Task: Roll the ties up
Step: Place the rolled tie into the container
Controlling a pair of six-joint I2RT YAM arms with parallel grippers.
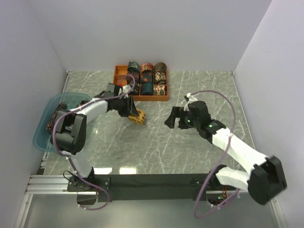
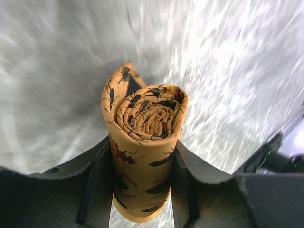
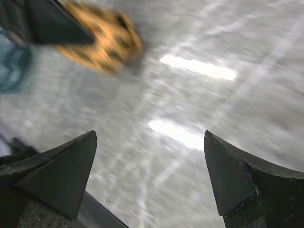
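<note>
two arms over a grey marbled table. the left gripper is clamped on a rolled gold tie, its fingers pressed against opposite sides of the roll. in the left wrist view the coil's end faces the camera, showing a tight spiral with dark insect motifs and one loose flap on the far side. the roll is just in front of the orange tray, near the middle of its front edge; whether it touches the table cannot be told. the right gripper stands wide open and holds nothing, apart from the roll and to its right; its wrist view shows the roll blurred at upper left. rolled ties sit in the tray's compartments. a blue basin at the table's left edge holds dark patterned fabric.
</note>
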